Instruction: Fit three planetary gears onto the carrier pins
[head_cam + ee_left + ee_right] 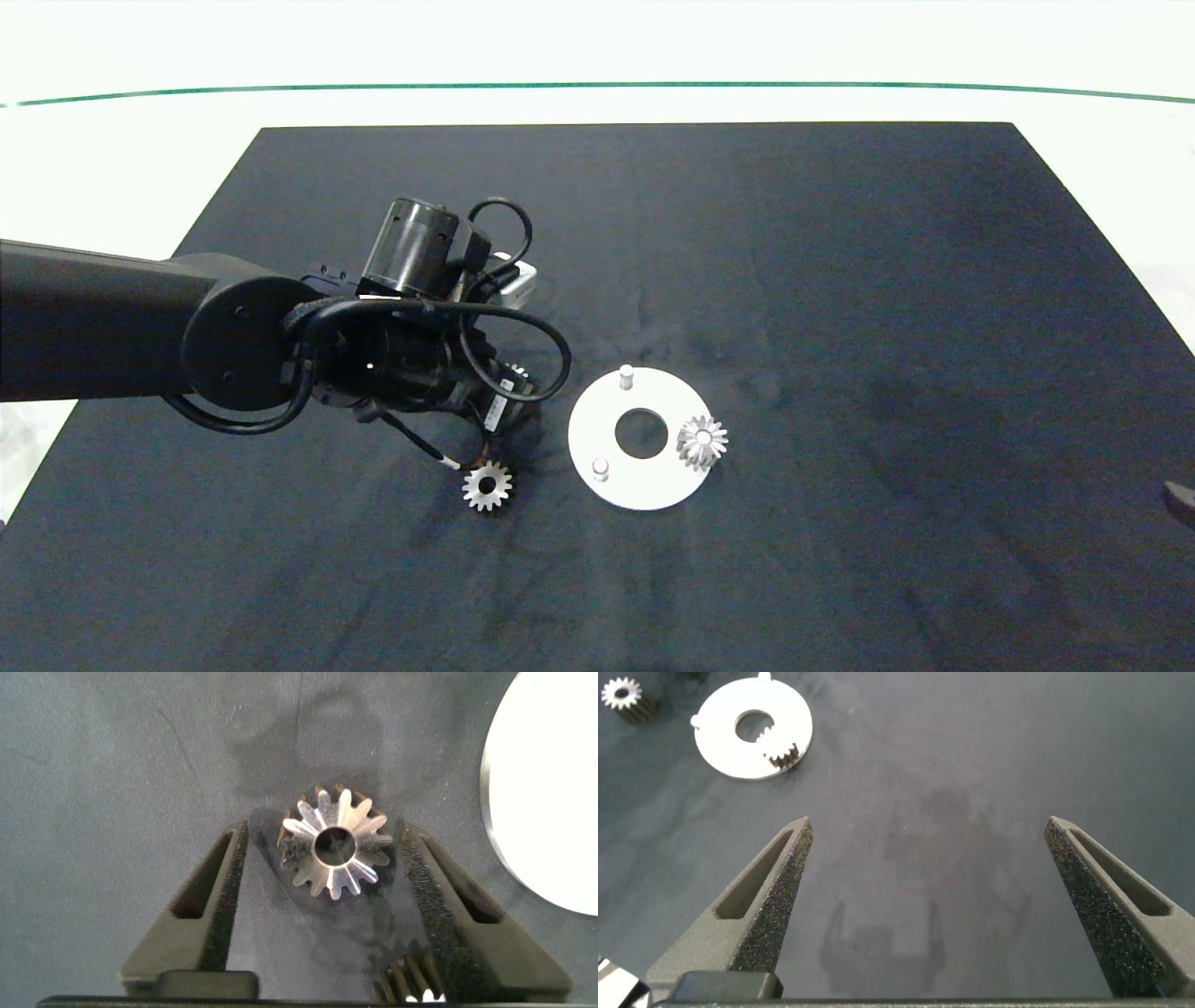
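No text, label, brand, number or sign can be read anywhere: the small white tags on the left arm's cables show nothing legible, and the white disc, the gears and the dark mat carry no markings

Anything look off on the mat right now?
Nothing stands out. One gear sits on a pin of the disc; two pins are bare. Left tool is open around a loose gear.
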`<state>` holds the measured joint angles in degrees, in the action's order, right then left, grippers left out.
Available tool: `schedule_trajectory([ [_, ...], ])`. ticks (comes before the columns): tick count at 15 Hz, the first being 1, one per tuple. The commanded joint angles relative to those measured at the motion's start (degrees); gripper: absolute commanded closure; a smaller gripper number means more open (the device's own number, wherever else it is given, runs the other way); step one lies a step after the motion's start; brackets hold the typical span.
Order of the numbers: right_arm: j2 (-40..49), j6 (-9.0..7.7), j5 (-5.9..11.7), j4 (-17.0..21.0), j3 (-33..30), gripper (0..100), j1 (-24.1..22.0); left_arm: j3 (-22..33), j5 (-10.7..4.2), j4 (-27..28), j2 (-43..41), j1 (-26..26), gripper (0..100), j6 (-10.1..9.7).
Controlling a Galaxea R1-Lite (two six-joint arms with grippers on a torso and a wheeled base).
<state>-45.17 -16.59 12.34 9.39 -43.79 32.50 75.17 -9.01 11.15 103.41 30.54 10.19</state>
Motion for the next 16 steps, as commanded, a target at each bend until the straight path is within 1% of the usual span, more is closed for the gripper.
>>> schedule_trajectory([
  [1,-0.3,-0.11,0.06,0.1,1.0,0,0.0,-0.6,-0.04,0.0,-0.2,0.1,43,0.09],
  [8,-0.3,-0.11,0.06,0.1,1.0,0,0.0,-0.4,-0.04,-0.3,-0.1,1.3,56,-0.08],
  [10,-0.2,-0.11,0.06,0.1,1.0,0,0.0,-0.6,-0.04,-2.0,0.3,1.7,61,-1.05],
  [11,-0.2,-0.11,0.06,0.1,1.0,0,0.0,-0.6,-0.04,-2.0,0.5,2.1,62,-1.31],
  [16,-0.2,-0.11,0.06,0.1,1.0,0,0.0,-1.3,-0.04,-2.1,0.5,2.2,73,-1.31],
])
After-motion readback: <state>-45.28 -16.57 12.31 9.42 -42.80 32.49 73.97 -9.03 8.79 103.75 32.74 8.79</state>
